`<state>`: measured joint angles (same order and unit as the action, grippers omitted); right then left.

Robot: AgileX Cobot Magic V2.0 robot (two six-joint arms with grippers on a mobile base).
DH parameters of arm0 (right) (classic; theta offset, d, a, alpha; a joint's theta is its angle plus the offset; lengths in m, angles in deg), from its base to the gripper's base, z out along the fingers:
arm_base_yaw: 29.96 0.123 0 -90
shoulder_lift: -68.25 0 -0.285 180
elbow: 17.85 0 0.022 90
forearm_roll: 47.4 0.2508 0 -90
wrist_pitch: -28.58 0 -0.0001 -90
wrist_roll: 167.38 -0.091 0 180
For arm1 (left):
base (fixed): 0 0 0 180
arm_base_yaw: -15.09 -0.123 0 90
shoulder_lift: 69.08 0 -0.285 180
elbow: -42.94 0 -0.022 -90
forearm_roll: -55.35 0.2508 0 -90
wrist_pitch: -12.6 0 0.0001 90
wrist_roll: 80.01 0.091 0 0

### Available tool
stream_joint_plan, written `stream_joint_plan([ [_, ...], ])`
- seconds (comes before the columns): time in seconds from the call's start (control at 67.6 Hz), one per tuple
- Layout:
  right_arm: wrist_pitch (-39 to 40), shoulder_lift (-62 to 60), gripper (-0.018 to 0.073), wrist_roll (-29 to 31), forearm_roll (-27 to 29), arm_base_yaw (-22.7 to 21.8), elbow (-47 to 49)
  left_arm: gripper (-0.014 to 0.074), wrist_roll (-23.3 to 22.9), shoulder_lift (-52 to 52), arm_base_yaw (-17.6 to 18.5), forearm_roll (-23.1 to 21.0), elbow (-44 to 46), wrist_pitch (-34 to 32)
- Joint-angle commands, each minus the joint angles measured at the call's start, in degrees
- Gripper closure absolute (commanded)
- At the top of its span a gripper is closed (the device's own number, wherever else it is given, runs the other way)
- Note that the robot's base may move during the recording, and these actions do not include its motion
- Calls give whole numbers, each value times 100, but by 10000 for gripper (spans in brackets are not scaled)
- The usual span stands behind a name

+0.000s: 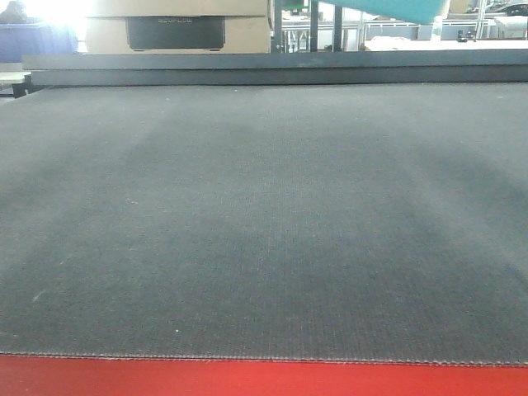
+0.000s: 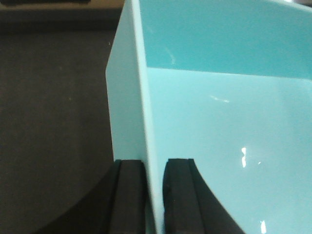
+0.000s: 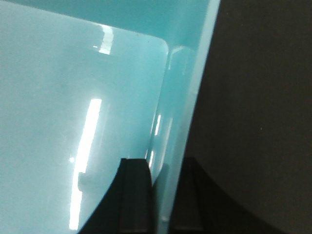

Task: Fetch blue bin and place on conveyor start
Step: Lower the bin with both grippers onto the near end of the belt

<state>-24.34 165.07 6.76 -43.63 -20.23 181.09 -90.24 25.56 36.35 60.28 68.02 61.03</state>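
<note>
Left gripper (image 2: 154, 195) and right gripper (image 3: 163, 200) clamp the blue bin (image 2: 224, 146) walls above the conveyor start (image 1: 264, 231); best lowered evenly, kept level.

- blue bin (image 2: 219, 122): plastic, smooth, glossy; sharp light reflections on inner walls.
- conveyor start (image 1: 264, 223): dark grey belt, matt, finely woven texture, cloth-like.
- red front edge (image 1: 264, 378): smooth, glossy.
- left pincer (image 2: 155, 170), right pincer (image 3: 163, 168): fingers matt black, rubber-like.

Front camera low at near edge of conveyor start (image 1: 264, 223), facing across it, blue bin (image 1: 396, 8) barely clipped at top. Wrist cameras very close, one at each bin wall, sharing bin interior and belt below.
</note>
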Motion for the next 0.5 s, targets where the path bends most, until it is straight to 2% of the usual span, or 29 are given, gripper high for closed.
stream_joint_plan([
  [0.0,-172,-79,711,141,-311,1,31,708,-47,49,69,-361,27,244],
  [0.192,-571,21,711,141,-409,1,-18,708,-47,412,55,-349,-300,434],
  [0.488,-82,457,711,141,-409,1,-773,708,-47,1115,-94,-348,-857,306],
])
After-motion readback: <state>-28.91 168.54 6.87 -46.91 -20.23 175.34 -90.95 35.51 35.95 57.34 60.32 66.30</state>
